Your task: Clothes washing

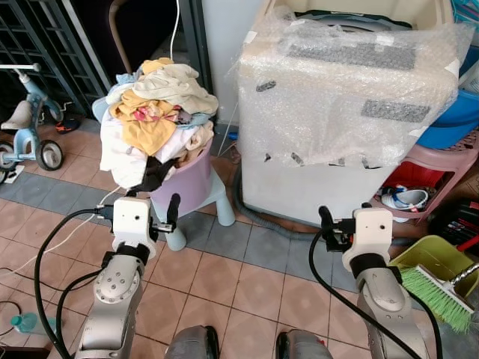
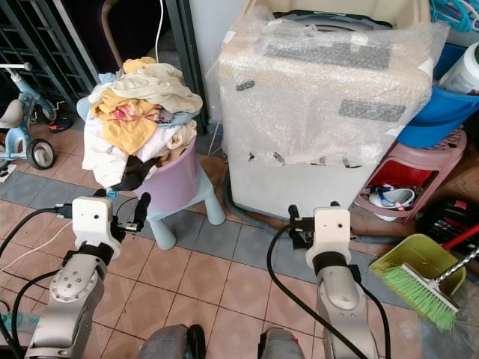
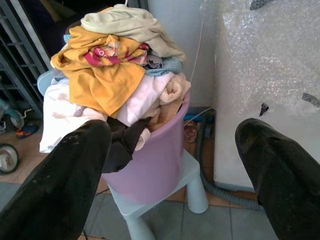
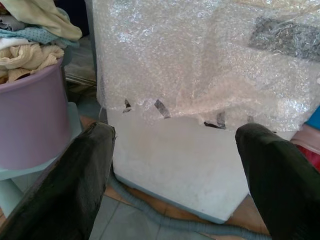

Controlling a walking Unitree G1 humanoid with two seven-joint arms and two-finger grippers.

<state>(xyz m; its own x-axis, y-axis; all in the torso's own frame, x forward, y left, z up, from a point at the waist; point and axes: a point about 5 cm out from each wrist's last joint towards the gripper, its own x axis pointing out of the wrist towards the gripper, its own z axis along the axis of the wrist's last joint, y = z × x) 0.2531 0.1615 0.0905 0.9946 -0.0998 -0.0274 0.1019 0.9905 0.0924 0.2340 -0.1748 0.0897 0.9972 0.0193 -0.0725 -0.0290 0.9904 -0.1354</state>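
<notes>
Clothes heaped in the purple tub on a stool, just left of the bubble-wrapped washer, handy for loading. Left gripper near the tub, right gripper facing the washer; all 4 fingers spread wide, nothing held.

A home's tiled utility porch: a bubble-wrapped washing machine upper right, a heaped laundry basket left of it, a child's tricycle far left, dustpan lower right.
</notes>
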